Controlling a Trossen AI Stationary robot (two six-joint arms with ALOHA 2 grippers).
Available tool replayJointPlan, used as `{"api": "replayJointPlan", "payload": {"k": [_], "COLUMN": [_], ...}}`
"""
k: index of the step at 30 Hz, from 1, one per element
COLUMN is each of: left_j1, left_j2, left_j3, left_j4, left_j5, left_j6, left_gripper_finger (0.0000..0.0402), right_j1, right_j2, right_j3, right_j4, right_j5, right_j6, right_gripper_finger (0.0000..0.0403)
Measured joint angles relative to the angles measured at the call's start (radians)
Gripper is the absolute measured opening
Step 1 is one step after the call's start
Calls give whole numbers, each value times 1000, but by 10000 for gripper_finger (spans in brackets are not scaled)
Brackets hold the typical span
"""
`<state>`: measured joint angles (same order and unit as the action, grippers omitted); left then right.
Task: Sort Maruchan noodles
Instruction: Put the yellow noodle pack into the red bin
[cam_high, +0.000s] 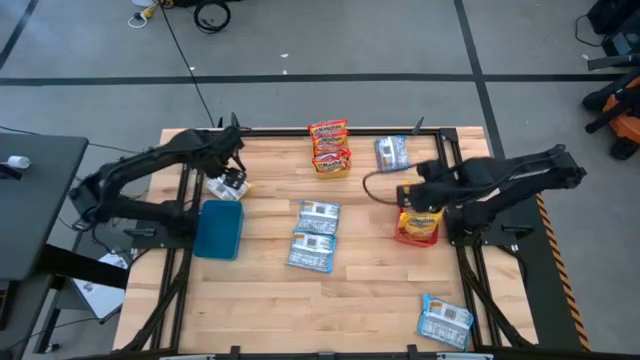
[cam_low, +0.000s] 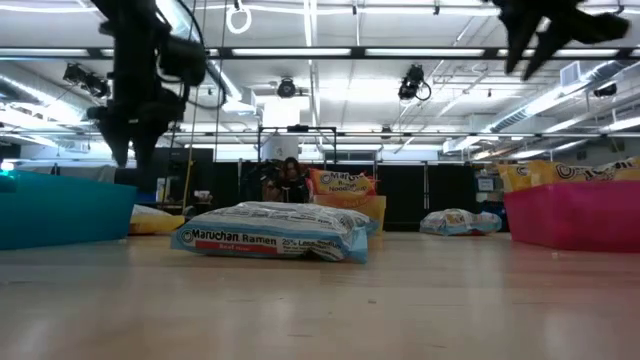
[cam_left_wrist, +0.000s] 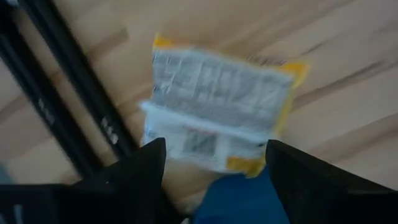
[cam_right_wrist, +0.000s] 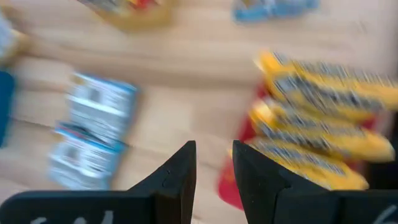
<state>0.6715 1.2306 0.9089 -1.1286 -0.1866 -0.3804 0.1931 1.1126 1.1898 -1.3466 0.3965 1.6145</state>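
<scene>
My left gripper (cam_high: 229, 172) (cam_left_wrist: 214, 163) hovers open above a yellow packet (cam_high: 232, 186) (cam_left_wrist: 217, 106) that lies back-up on the table by the blue bin's (cam_high: 220, 229) far end. My right gripper (cam_high: 412, 192) (cam_right_wrist: 213, 163) is open by a narrow gap and empty, raised over the far-left part of the red bin (cam_high: 400, 236) (cam_right_wrist: 229, 182). Several yellow packets (cam_high: 421, 222) (cam_right_wrist: 323, 118) lie piled in that bin. Two blue packets (cam_high: 314, 232) (cam_right_wrist: 93, 134) lie flat mid-table. Red packets (cam_high: 330, 147) are stacked at the far edge.
Another blue packet (cam_high: 392, 152) lies at the far edge next to the red ones, and one more (cam_high: 445, 321) near the near right corner. In the low view a blue packet (cam_low: 275, 232) lies in front, the blue bin (cam_low: 60, 208) left, the red bin (cam_low: 575, 212) right.
</scene>
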Motion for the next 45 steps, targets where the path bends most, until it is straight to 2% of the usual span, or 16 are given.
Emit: {"api": "replayJointPlan", "payload": {"k": [8,11,14,21,26,29,33,36,39,42,45], "left_j1": [1,-2,5,-2,0,4,-3,-39,-82,-123,-157], "left_j2": [158,204,256,372,405,396,347,310,285,279,285], "left_j3": [0,0,0,0,2,38,103,115,88,16,-81], "left_j4": [-49,-40,21,279,637,685,551,428,329,341,486], "left_j5": [-38,-38,-16,146,227,232,174,107,92,85,4], "left_j6": [60,102,74,-57,-49,-18,162,388,622,807,921], "left_gripper_finger": [266,261,259,258,258,258,258,258,258,258,258], "right_j1": [-147,-212,-249,-280,-281,-281,-281,-281,-280,-274,-266], "right_j2": [0,0,0,0,0,0,0,0,0,0,0], "right_j3": [127,138,138,138,138,138,138,138,138,138,138], "right_j4": [62,103,136,152,149,149,149,149,149,149,151], "right_j5": [51,10,-51,-81,-95,-95,-95,-95,-92,-77,-76], "right_j6": [-370,-491,-584,-694,-732,-743,-746,-740,-717,-694,-690], "right_gripper_finger": [110,110,110,110,110,110,110,110,110,110,110]}}
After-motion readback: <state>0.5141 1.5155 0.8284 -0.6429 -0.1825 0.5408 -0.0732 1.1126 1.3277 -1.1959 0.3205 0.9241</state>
